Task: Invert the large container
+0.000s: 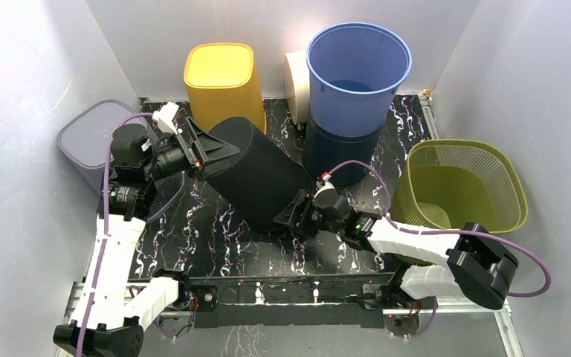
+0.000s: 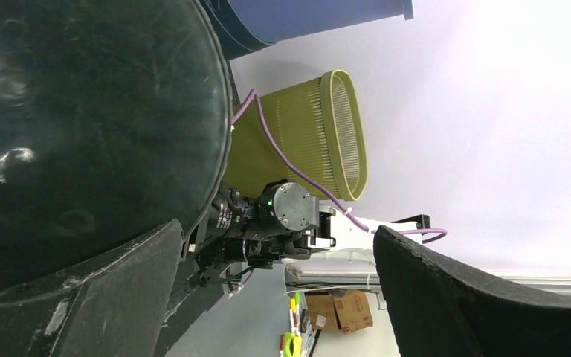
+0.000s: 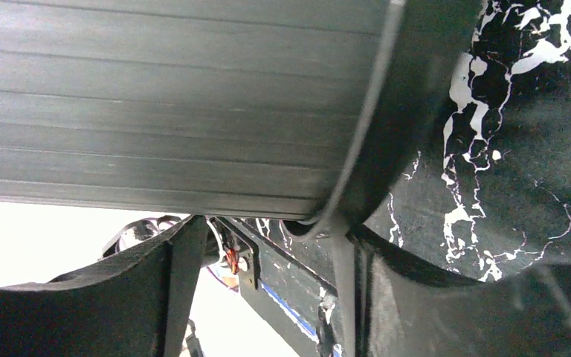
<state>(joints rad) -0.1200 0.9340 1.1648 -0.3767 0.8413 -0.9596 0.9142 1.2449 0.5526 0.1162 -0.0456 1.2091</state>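
Mid-flip. Right gripper (image 1: 290, 213) straddled the near-right rim; it was opening, not clamped. The black ribbed bin (image 1: 259, 172) lay tilted at mid-table (image 1: 208, 238), long axis near-right to far-left, mouth apparently low and near. Left gripper (image 1: 210, 149), jaws spread, met the raised base. Next move, as judged — swing that base over until the rim sat flat.
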